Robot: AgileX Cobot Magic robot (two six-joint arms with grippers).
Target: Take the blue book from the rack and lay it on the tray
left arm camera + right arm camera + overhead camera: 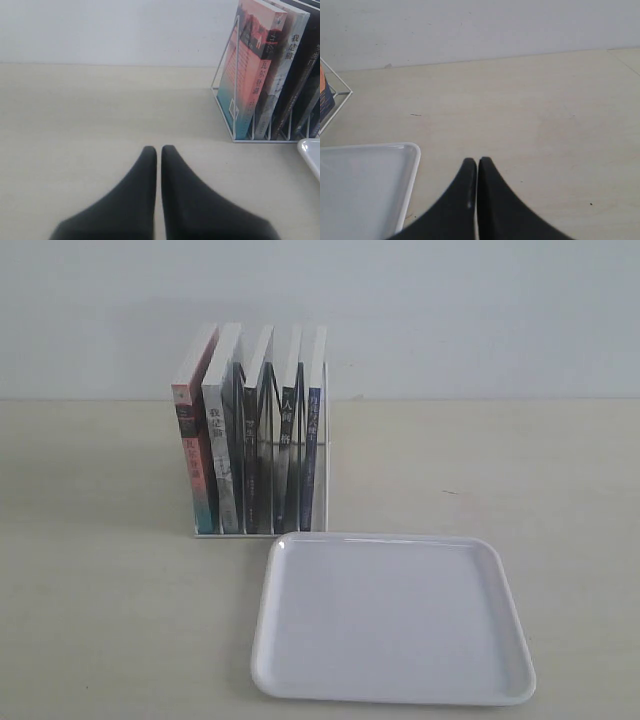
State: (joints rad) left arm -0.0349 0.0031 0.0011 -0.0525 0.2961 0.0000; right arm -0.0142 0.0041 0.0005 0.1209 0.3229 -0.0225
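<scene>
Behind the tray (395,540), at its 11 o'clock in the exterior view, the rack (215,533) holds five upright books. The blue book (314,455) fills the end slot at the rack's 3 o'clock, its narrow blue spine with white characters facing the viewer. Neither gripper appears here.

Left wrist view: the left gripper (159,150) hangs over the table (75,110), fingers pressed together on nothing, with the rack ahead and well apart.

Right wrist view: the right gripper (477,162) is likewise pinched closed and empty, the tray's rim near its tips.

Judged thin, light, bendable and probably slick-covered, the book is best pinched across its thickness at the upper spine corner.
</scene>
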